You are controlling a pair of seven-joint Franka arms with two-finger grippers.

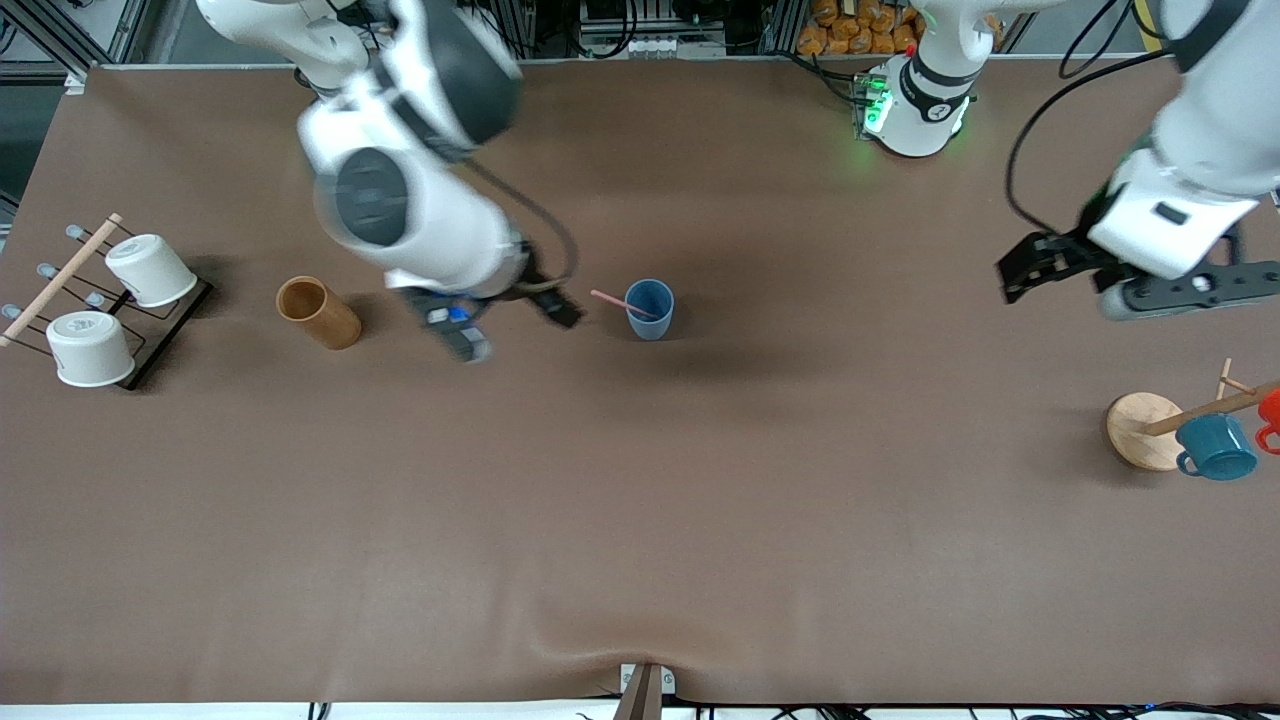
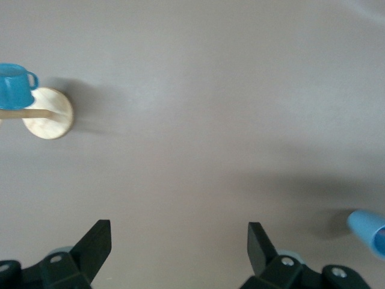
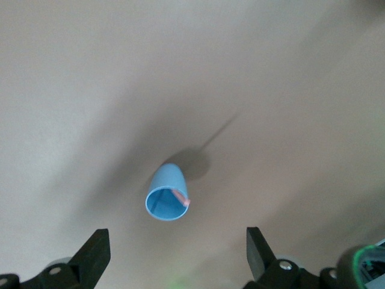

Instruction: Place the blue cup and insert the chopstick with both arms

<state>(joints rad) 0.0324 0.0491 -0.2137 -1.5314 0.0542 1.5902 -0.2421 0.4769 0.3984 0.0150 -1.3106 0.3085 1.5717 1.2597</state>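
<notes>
The blue cup (image 1: 650,309) stands upright near the middle of the table. The pale-pink chopstick (image 1: 620,302) stands in it, leaning out over the rim toward the right arm's end. My right gripper (image 1: 520,330) is open and empty, in the air beside the cup on the side the chopstick leans to. The right wrist view shows the cup (image 3: 168,195) with the chopstick tip (image 3: 181,197) at its rim, ahead of the open right gripper (image 3: 177,250). My left gripper (image 1: 1065,288) is open and empty, high over the left arm's end of the table. In the left wrist view (image 2: 179,241) the cup's edge (image 2: 368,229) shows off to one side.
A tan wooden cylinder holder (image 1: 318,312) stands beside the right gripper. A wire rack (image 1: 165,335) with two white cups (image 1: 150,270) is at the right arm's end. A wooden mug tree (image 1: 1145,430) with a teal mug (image 1: 1218,447) and a red mug (image 1: 1270,415) is at the left arm's end.
</notes>
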